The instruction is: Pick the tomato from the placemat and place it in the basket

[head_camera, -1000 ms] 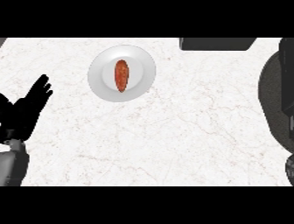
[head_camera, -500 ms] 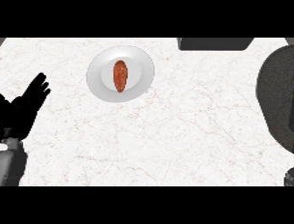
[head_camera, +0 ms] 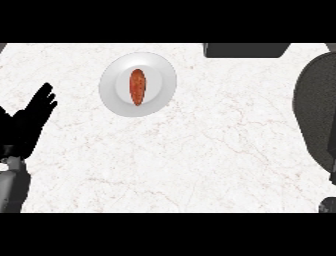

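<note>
A white plate (head_camera: pixel 156 67) lies on the marble counter, left of centre at the back, and holds a long orange-red vegetable (head_camera: pixel 136 86). I can find no round tomato, but a dark round placemat lies at the right edge. My left hand (head_camera: pixel 19 125) rests open at the left edge with its fingers up, well apart from the plate. My right arm (head_camera: pixel 318 110) is at the right edge as a dark grey shape and hides part of the placemat. Its hand cannot be made out.
A dark rectangular object (head_camera: pixel 245 49) sits at the counter's back edge, right of the plate, cut off by the top of the view. White marble counter (head_camera: pixel 200 160) stretches between the two arms.
The dark shape of my right arm has moved rightward toward the right edge. My left hand has shifted slightly left. The plate and vegetable have not moved.
</note>
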`<act>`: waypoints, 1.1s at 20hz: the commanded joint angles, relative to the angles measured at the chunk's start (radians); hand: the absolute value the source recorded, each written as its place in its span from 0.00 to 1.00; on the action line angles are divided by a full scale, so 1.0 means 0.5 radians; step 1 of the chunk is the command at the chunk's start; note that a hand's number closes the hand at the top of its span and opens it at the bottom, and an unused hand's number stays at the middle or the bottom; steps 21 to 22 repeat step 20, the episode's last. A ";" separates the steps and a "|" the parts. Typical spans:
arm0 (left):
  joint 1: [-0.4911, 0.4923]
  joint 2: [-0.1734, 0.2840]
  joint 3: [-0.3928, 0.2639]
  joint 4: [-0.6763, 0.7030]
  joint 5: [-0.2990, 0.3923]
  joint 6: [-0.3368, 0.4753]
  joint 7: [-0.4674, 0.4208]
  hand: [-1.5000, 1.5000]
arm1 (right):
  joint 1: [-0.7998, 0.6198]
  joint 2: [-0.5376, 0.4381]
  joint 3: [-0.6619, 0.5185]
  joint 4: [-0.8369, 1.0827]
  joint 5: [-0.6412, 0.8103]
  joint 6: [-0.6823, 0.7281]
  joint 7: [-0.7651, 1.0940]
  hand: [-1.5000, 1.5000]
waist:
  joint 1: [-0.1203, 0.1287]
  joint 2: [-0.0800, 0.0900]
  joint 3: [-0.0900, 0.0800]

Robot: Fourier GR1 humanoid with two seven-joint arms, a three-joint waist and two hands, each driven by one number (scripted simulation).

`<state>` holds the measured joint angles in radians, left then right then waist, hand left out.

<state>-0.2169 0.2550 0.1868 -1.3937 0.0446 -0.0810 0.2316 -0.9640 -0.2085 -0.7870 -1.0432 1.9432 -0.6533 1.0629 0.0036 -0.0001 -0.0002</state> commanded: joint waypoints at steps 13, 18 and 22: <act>0.048 0.083 0.079 -0.010 0.048 -0.047 0.039 0.50 | 0.566 0.413 0.127 -1.647 -0.371 0.070 0.157 0.00 | -0.067 -0.050 -0.002; 0.056 -0.047 -0.001 -0.016 -0.031 0.066 0.004 0.50 | 0.985 0.416 0.420 -2.087 -0.598 0.418 0.310 0.00 | -0.074 -0.041 -0.001; 0.053 -0.008 0.012 -0.021 -0.018 0.034 0.031 0.50 | 1.187 0.417 0.559 -2.278 -0.676 0.503 0.341 0.00 | -0.076 -0.040 -0.001</act>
